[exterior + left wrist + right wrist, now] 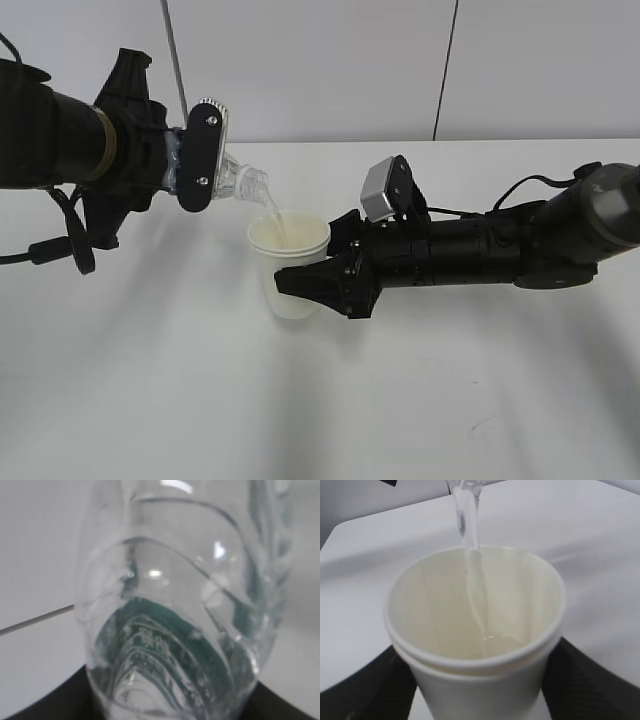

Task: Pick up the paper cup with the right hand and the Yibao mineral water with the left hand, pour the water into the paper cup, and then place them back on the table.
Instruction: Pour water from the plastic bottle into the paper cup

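Note:
My left gripper (200, 155) is shut on the Yibao mineral water (243, 184), a clear bottle held tipped with its open neck pointing down and right. A thin stream of water (272, 212) falls from the neck into the paper cup (288, 238). My right gripper (312, 285) is closed around the cup's wall and keeps it upright just over the white table (150, 380). In the right wrist view the cup (475, 630) sits between the black fingers (365, 690) and holds a little water, with the stream (470, 545) entering from above. The left wrist view is filled by the bottle (180, 630) with its green label.
The right arm (500, 245) lies low across the table from the right. The left arm (60, 140) reaches in from the left, with a cable loop (60, 245) hanging below it. A black cord (445, 70) and a grey rod (175, 50) run down the back wall.

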